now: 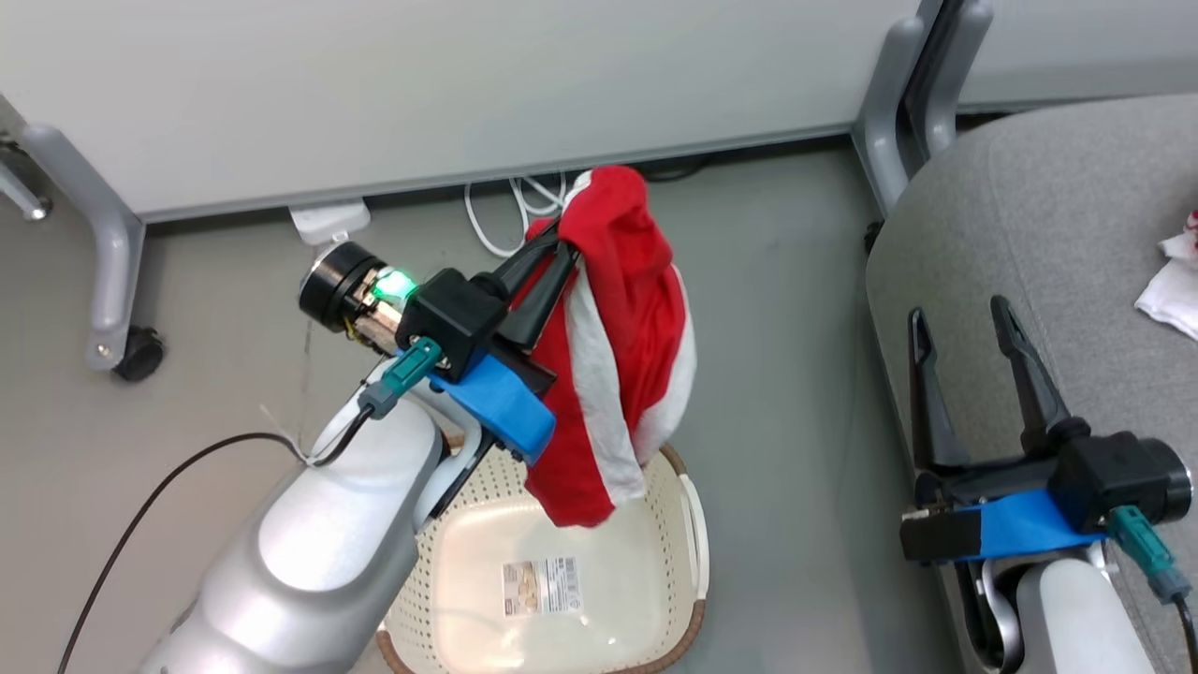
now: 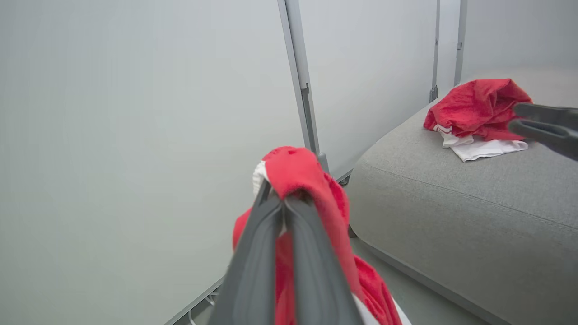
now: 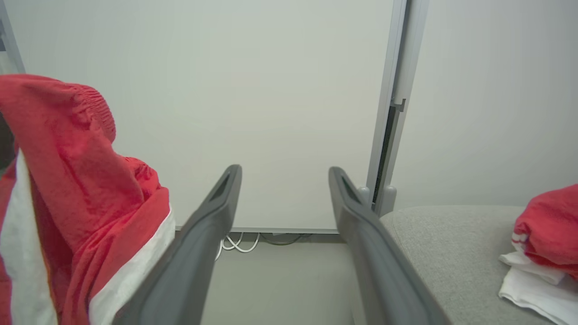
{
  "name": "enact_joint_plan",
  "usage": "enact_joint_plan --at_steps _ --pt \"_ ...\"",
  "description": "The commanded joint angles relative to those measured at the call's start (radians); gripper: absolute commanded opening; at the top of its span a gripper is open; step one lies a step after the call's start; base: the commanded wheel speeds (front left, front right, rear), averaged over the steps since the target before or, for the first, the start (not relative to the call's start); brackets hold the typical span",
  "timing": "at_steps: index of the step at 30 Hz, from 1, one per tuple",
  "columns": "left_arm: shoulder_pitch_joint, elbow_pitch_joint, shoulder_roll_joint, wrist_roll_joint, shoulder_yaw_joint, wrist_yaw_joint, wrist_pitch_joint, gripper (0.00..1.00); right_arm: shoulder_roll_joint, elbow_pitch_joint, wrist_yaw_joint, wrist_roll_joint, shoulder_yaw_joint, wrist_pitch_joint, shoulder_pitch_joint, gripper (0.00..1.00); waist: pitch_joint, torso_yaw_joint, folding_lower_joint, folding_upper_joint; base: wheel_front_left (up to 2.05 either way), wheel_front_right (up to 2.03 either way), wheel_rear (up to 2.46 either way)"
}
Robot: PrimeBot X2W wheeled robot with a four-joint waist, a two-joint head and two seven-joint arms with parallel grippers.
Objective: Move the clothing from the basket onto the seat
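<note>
The left claw [image 1: 562,247] is clenched tight on the red clothing [image 1: 627,309], near the top middle of the head view. It holds the cloth by its top end, so the rest hangs down loose above the basket [image 1: 694,524]. The right claw [image 1: 959,314], at the lower right, is spread wide with nothing in it, over the edge of the seat [image 1: 1048,206]. That big grey seat takes up the right side, and I think the cloth must go into the basket next. The basket sits on the floor at the bottom middle, and its sticker [image 1: 541,587] shows. Another red and white piece [image 2: 478,108] lies on the seat, at the upper right of the left wrist view.
</note>
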Motion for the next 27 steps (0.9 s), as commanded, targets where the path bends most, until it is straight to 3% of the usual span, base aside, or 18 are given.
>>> enact_joint_plan --at_steps 1,12,27 --pt "-0.017 -0.006 -0.005 0.006 0.003 -0.006 -0.005 0.0 0.0 0.007 -0.001 0.008 0.005 0.0 0.026 1.0 -0.046 0.005 0.0003 0.0 0.0 0.0 0.0" --pt "-0.047 -0.006 -0.039 -0.013 -0.018 -0.018 0.012 0.0 0.0 0.02 -0.001 0.02 0.015 0.0 0.092 1.0 -0.141 0.006 0.0003 0.0 0.0 0.0 0.0" --pt "-0.036 -0.013 -0.04 -0.027 -0.033 -0.008 0.019 0.0 0.0 0.008 -0.001 0.014 0.084 0.0 0.104 1.0 -0.137 0.017 0.0003 0.0 0.0 0.0 0.0"
